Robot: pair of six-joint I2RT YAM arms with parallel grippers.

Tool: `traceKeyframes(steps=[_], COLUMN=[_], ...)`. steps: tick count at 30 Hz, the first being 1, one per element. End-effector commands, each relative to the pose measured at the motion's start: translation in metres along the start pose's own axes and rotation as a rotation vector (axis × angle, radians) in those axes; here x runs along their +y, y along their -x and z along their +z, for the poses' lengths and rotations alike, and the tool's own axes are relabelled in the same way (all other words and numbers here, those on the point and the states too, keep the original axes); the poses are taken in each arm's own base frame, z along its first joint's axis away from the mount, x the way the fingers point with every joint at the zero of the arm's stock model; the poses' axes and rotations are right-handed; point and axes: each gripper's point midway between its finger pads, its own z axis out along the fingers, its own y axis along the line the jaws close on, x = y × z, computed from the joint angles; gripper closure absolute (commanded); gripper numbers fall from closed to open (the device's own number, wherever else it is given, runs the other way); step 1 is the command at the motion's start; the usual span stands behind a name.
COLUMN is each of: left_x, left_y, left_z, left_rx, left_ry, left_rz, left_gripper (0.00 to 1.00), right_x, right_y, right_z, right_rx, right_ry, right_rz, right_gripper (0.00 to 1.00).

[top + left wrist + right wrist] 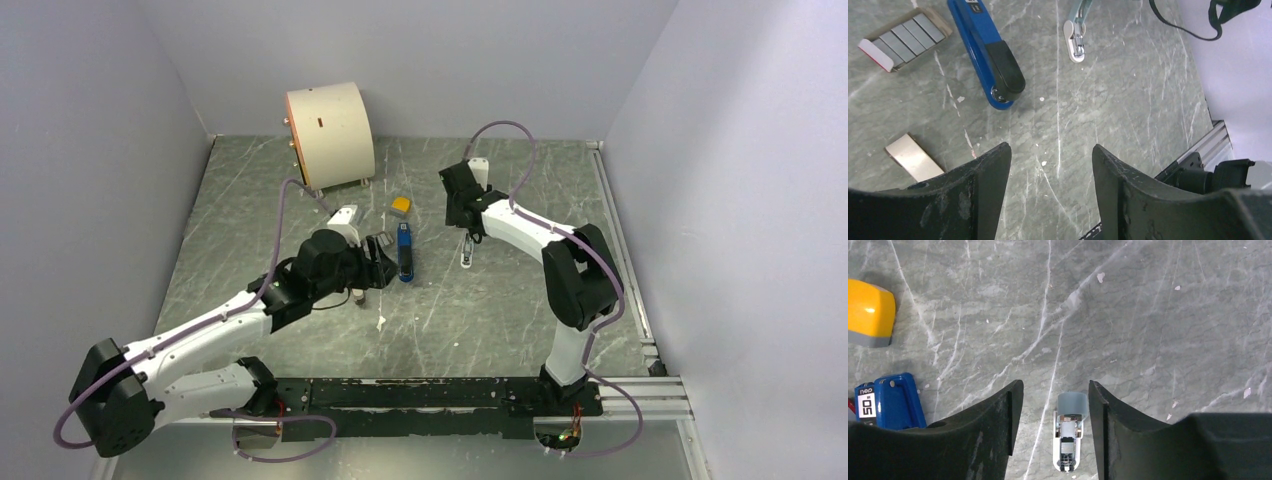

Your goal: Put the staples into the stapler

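The blue stapler (405, 250) lies lengthwise mid-table, black end (1005, 70) toward the arms; its blue back end shows in the right wrist view (890, 400). Grey ribbed staples (903, 32) sit in an open small box just left of it. My left gripper (1051, 147) hovers open over bare table, near the stapler's black end (377, 265). My right gripper (1054, 385) is open, to the right of the stapler. Between its fingers, on the table, lies a small white-and-metal piece (1068, 435) with a pale-blue end, not clamped.
A yellow block (401, 204) sits behind the stapler. A cream drum (330, 135) stands at the back left. A beige-grey little block (913, 159) lies beside my left finger. A metal rail (625, 260) runs along the table's right edge.
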Motion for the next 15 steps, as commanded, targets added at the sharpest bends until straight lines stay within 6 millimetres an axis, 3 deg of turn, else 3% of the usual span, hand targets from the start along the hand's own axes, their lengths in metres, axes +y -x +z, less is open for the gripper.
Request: traceKeyframes(steps=[1,5,12,15], left_x=[-0.024,-0.026,-0.027,-0.029], left_y=[0.001,-0.002,-0.011,-0.014], left_z=[0.004,0.009,0.013,0.015], left_rx=[0.021,0.038,0.076,0.095], left_ry=[-0.113,-0.12,-0.131,-0.139], left_rz=[0.029,0.025,0.017,0.012], left_gripper=[0.34,0.34,0.32,0.31], right_x=[-0.007,-0.012,-0.016,-0.015], right_y=[-0.002,-0.007,-0.017,-0.02], right_z=[0.004,0.005,0.008,0.008], right_rx=[0.006,0.018,0.043,0.052], right_ry=[-0.02,-0.043,-0.061,-0.054], right_rz=[-0.009,-0.017,-0.019,-0.013], right_gripper=[0.48,0.51,0.47,0.51])
